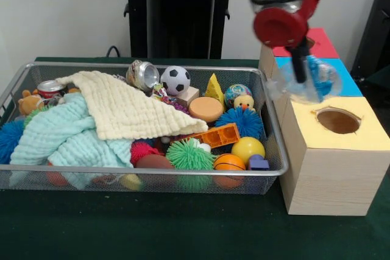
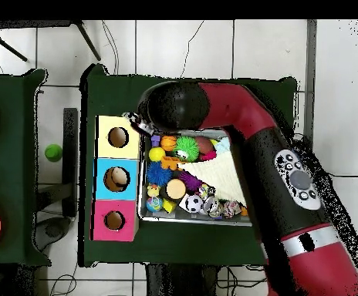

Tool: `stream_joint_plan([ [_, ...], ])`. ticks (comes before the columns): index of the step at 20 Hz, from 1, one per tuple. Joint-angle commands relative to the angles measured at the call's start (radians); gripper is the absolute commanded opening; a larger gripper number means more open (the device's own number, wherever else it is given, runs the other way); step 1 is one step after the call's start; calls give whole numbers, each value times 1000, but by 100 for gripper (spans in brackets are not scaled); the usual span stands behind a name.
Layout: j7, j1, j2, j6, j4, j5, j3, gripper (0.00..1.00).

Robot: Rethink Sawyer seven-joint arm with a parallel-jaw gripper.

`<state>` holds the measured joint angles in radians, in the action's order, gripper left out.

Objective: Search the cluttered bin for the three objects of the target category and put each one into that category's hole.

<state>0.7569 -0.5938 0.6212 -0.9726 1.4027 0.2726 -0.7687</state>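
Note:
The silver wire-mesh bin sits left of three wooden boxes and is full of toys and two cloths; it also shows in the overhead view. My gripper hangs near the yellow-topped box, shut on a translucent blue toy. The toy hides the blue-topped box's hole in the front view. The hole shows open in the overhead view. There the gripper sits at the arm's end, near the bin's corner.
A yellow-topped box stands nearest the camera and a red-topped box farthest. In the bin lie a cream cloth, a mint cloth, a soccer ball and spiky balls. A green ball lies off the table.

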Motion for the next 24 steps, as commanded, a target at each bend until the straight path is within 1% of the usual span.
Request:
stream_joint_plan([
  [1, 347, 73, 75, 49, 150, -63, 89, 0],
  [4, 373, 102, 135, 35, 175, -92, 106, 0],
  [6, 403, 142, 154, 37, 183, -90, 135, 0],
  [8, 430, 187, 148, 62, 191, -68, 176, 0],
  [11, 451, 239, 136, 56, 195, -49, 228, 0],
  [14, 452, 268, 146, 52, 213, -46, 263, 0],
  [17, 472, 300, 136, 67, 214, -35, 297, 0],
  [19, 487, 324, 119, 77, 204, -23, 321, 0],
  [21, 494, 348, 102, 68, 185, -8, 347, 0],
  [24, 476, 351, 104, 68, 192, -10, 363, 0],
])
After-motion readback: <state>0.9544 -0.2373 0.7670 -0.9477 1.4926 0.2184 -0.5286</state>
